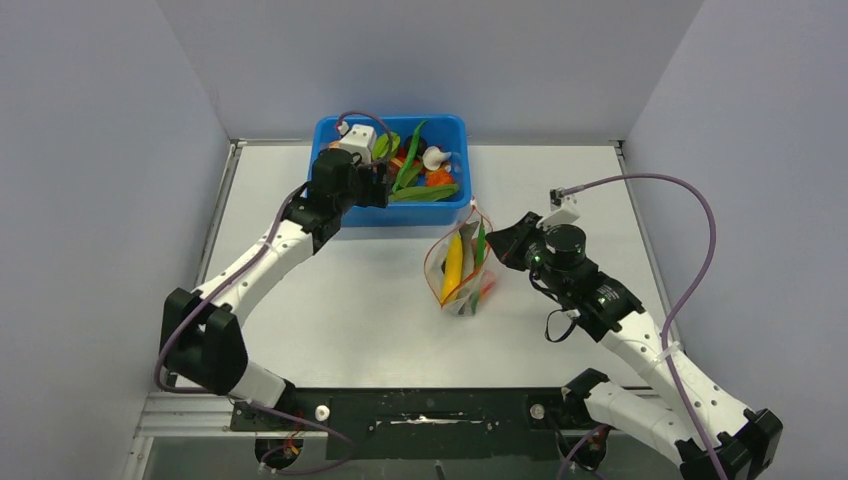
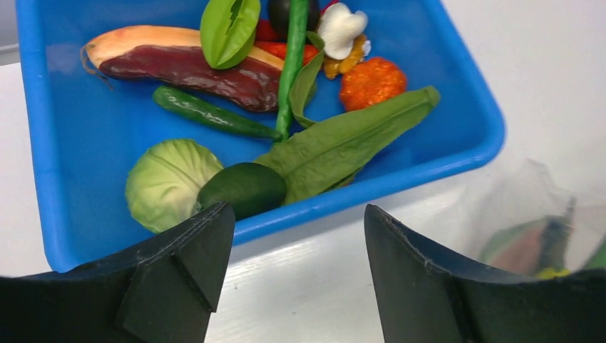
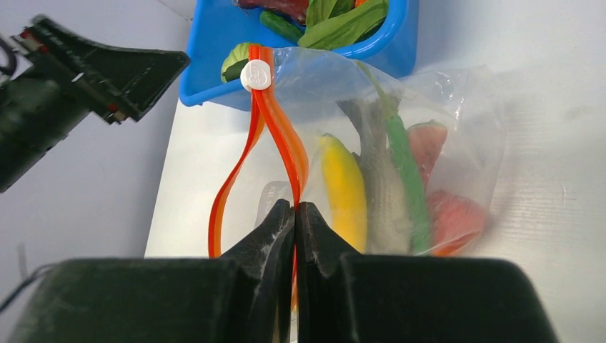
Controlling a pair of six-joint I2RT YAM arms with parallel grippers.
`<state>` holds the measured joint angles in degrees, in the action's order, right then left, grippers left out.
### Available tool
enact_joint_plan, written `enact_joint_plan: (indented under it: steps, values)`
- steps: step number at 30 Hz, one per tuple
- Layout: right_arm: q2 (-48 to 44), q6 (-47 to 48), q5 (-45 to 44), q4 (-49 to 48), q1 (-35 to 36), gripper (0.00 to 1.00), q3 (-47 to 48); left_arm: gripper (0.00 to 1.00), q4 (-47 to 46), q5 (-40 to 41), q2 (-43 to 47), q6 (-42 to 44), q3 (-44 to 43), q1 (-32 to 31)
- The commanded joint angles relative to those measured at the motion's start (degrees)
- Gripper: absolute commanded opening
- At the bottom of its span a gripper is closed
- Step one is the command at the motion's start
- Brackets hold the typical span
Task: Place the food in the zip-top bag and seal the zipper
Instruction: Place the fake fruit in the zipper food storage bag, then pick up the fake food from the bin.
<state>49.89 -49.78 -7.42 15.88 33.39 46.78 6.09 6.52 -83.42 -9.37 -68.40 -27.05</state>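
R pincer (image 3: 295, 214) is clamping the zipper (image 3: 275, 136) strip, mouth gaping; zip-top bag (image 3: 457, 128) is holding banana (image 3: 345, 189), fish (image 3: 380, 193). L pincer (image 2: 296, 243), wide, empty, is hovering at blue tub (image 2: 43, 143), bag's 11 o'clock, where more food (image 2: 343, 143) is waiting. Sealing not done.

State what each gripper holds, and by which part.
Right gripper: shut on the zip-top bag, pinching its zipper strip at the mouth. Left gripper: open, holding nothing.

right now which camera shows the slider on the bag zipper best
The right wrist view: the white slider sits close at the far end of the open orange zipper. The top view shows the bag small, its slider too tiny to pick out. The left wrist view catches only a blurred bag corner.
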Motion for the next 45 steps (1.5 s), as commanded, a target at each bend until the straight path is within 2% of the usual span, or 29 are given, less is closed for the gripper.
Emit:
enact_joint_plan:
  steps: [1,4,6,11,15,20,24,28,34,38,45]
  values:
    - [-1.08,1.49,0.68,-3.97,-0.54,0.00,1.38,0.63,-0.06,-3.38,-6.25,2.45,-6.76,4.18]
    - [-0.85,1.72,1.08,-3.31,-0.61,0.00,2.26,0.56,-0.25,-4.16,-10.79,1.32,-10.68,6.69]
    - [-0.77,1.71,0.93,-2.98,-0.76,0.00,2.36,0.54,-1.41,-1.20,-13.81,0.79,-12.79,7.46]
    - [-0.56,0.88,1.07,-2.46,-0.88,0.00,2.58,0.55,-3.24,11.75,-20.20,-11.18,-18.93,7.87]
    - [-0.15,0.48,1.16,-2.52,-0.99,0.00,3.08,0.58,-11.96,16.76,-23.20,-16.63,-18.06,7.98]
    - [0.47,0.47,1.38,-2.24,-1.00,0.00,3.43,0.59,-9.72,21.40,-28.50,-29.35,-22.78,10.10]
    - [0.54,0.25,1.04,-2.51,-1.13,0.00,3.14,0.60,-14.53,21.57,-31.23,-35.66,-21.53,11.20]
    - [0.28,0.61,0.73,-2.31,-1.13,0.00,3.61,0.58,-14.19,20.41,-34.38,-41.62,-22.86,12.61]
    - [-1.60,0.76,-1.53,-2.02,-1.34,0.00,2.98,0.58,-10.96,18.01,-39.29,-45.39,-27.61,14.43]
    - [-2.04,1.02,-1.71,-1.53,-1.52,0.00,3.13,0.57,-12.23,15.80,-41.47,-49.79,-27.82,16.11]
    - [-2.43,1.41,-2.25,-1.12,-1.66,0.00,3.37,0.57,-11.84,13.21,-47.00,-52.51,-33.88,16.59]
